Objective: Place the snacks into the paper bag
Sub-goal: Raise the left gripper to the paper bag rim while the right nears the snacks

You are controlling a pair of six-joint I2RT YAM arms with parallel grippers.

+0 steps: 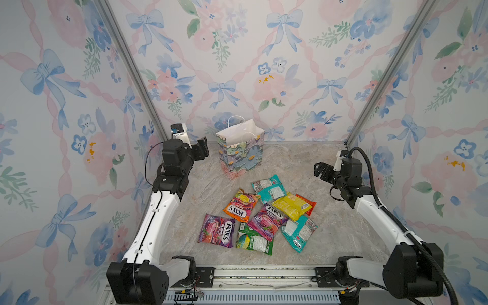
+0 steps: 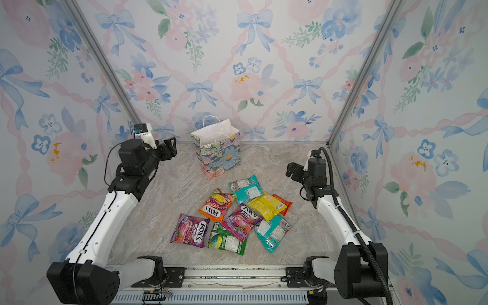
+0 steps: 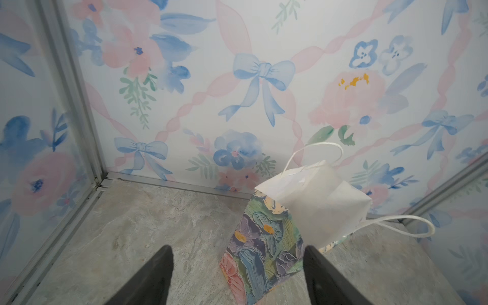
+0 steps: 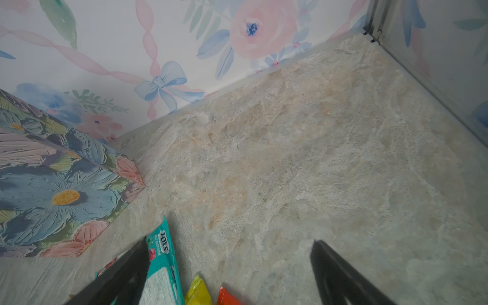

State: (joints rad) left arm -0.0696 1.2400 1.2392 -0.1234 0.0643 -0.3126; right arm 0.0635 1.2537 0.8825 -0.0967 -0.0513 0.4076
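Eight snacks (image 1: 266, 219) lie unbagged near paper bag (image 1: 241, 155); left gripper (image 1: 203, 148), right gripper (image 1: 320, 169) gape empty. Next: grasp paper bag's rim.

Glossy film snacks (image 1: 261, 219), matt paper bag (image 1: 241, 158), stone-look tabletop (image 1: 330, 232).
snacks: shiny crinkled plastic film, glare on creases; paper bag: plain matt white inside, outside printed with a rough brush-stroke look; handles (image 3: 324, 143): thin matt white cord; tabletop: matt, veined grey-beige, slightly rough-looking; walls (image 1: 237, 66): flat matt printed sheet, watercolour pattern; frame posts (image 1: 132, 66): brushed silver metal; arm shells (image 1: 155, 221): smooth white plastic, slight sheen; joint housings (image 1: 137, 282): matt black; right gripper (image 4: 230, 242) fingers (image 4: 338, 274): matt black, material unclear.
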